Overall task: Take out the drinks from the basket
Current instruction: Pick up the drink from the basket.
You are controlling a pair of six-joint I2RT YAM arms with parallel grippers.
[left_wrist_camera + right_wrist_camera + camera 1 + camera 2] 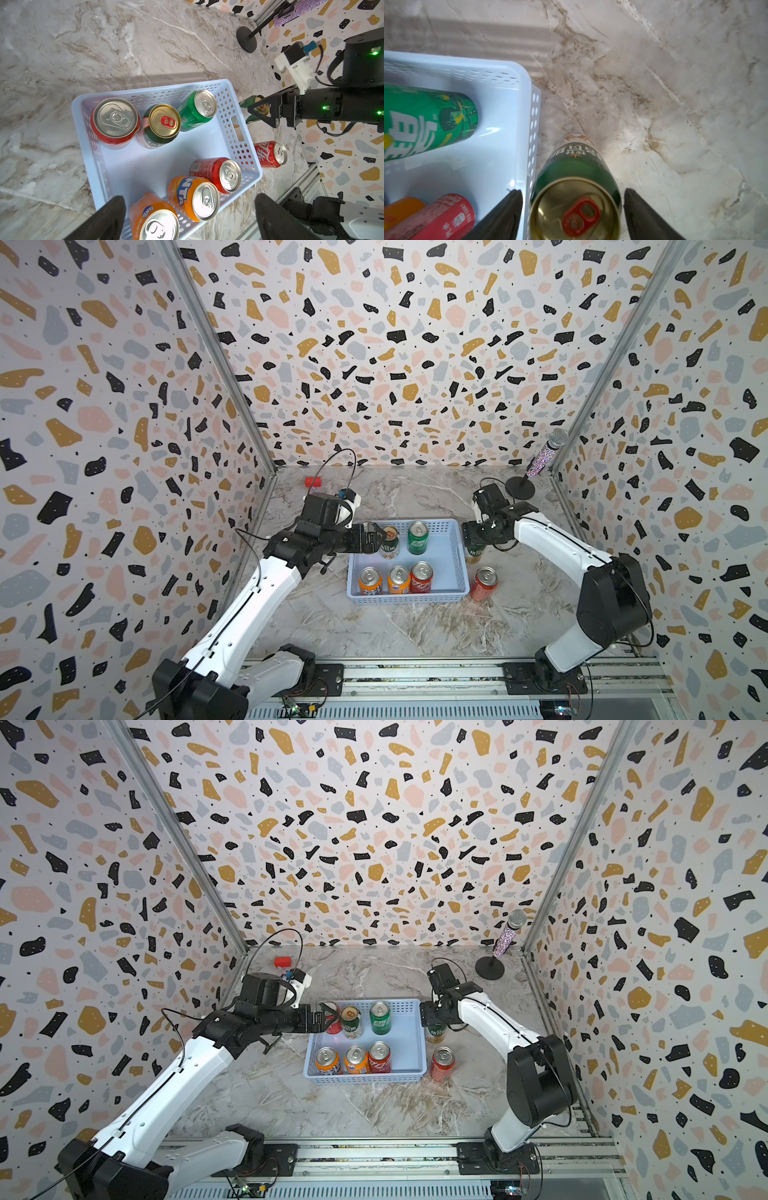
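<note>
Marble bench (374,635), both top views: the blue basket (409,597) is sitting mid-bench, holding six drinks (399,578); a dark green can (473,555) and an outer red can (483,584) are standing just beside its right wall.
Top view, basket's back-left corner: the left gripper (324,1017) is hovering over the inner red can (333,1027).
Left wrist view: its fingers (108,216) are standing wide apart.
Right wrist view: the right gripper (572,191) is straddling the dark green can, jaws apart, thin gaps showing.
</note>
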